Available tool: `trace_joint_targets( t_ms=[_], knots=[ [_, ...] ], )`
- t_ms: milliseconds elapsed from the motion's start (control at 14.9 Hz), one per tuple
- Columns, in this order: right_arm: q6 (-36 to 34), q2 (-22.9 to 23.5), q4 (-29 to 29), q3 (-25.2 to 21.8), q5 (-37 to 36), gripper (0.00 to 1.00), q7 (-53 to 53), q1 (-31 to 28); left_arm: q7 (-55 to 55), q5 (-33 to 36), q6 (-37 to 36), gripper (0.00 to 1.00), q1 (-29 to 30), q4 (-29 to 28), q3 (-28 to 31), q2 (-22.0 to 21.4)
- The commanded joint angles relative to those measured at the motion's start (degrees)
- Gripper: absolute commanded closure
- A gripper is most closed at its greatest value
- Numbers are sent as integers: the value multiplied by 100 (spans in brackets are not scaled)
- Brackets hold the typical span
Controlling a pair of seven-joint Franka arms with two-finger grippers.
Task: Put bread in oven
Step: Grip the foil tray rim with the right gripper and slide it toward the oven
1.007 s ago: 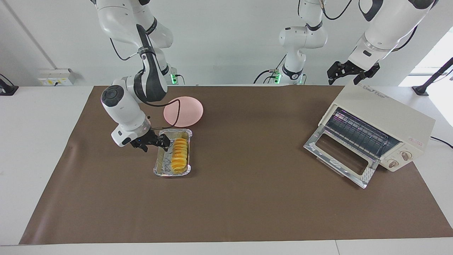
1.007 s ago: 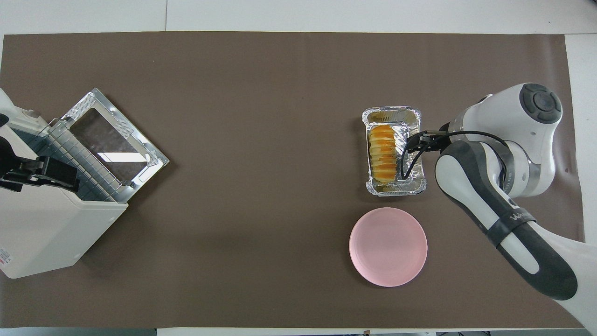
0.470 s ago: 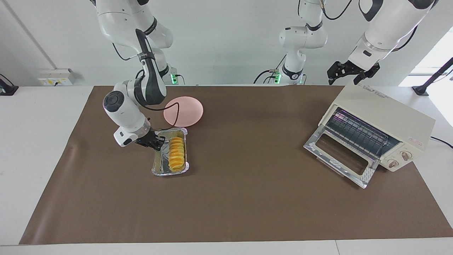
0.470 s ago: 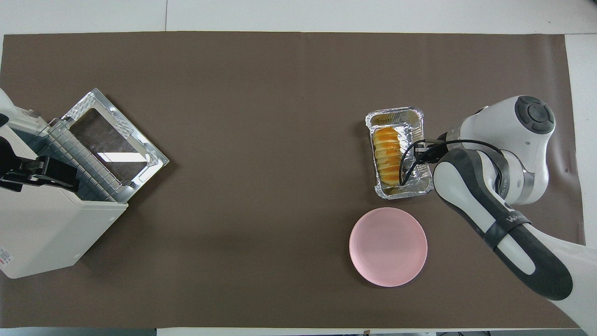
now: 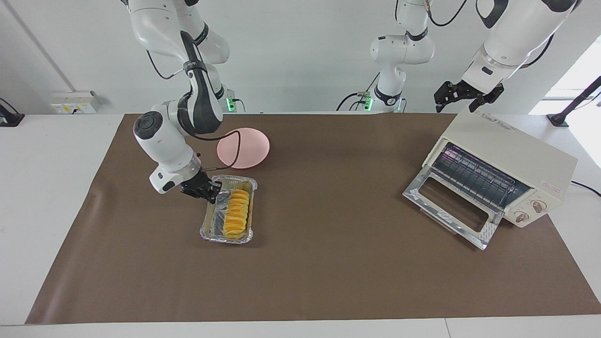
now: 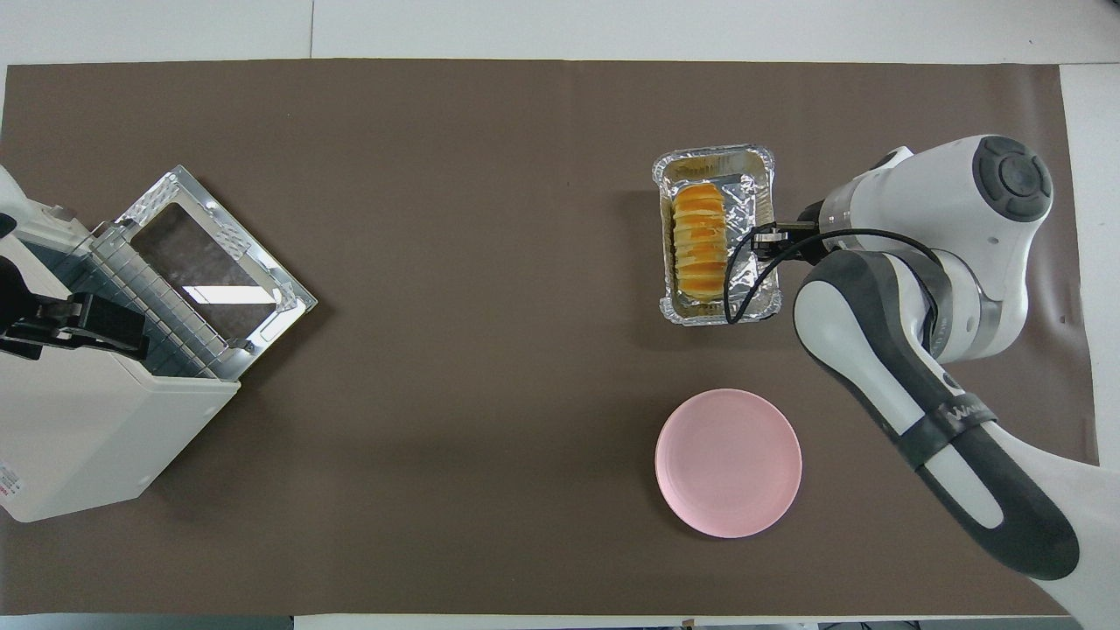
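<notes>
A crinkled silver foil tray (image 5: 210, 224) (image 6: 758, 192) is held left of centre in the facing view just above the brown mat (image 5: 328, 281) (image 6: 437, 105) covering the white bench (image 5: 47, 155). A round pink plate (image 5: 244, 147) (image 6: 728, 462) lies above it there.

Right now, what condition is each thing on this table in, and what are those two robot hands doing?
oven: door dropped open, rack bare.
bread: lying in the foil tray, not yet in the oven.
foil tray: lifted off the mat, gripped at its rim.
pink plate: nothing on it.
right gripper: fingers clamped on the tray's rim.
left gripper: waiting over the oven's top.
</notes>
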Motion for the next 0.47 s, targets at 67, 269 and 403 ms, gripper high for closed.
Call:
trace_joint_targets(
  t_ms=[67, 269, 403],
  knots=[
    [-328, 737, 1456, 14, 63, 100, 1359, 1053, 36, 38, 121, 0, 60, -205, -37, -174],
    [-110, 1529, 2215, 5, 28, 100, 2005, 1767, 36, 38, 121, 0, 60, -205, -37, -174],
    [198, 1794, 2269, 5, 19, 100, 2163, 2005, 36, 38, 121, 0, 60, -205, -37, -165]
  ],
)
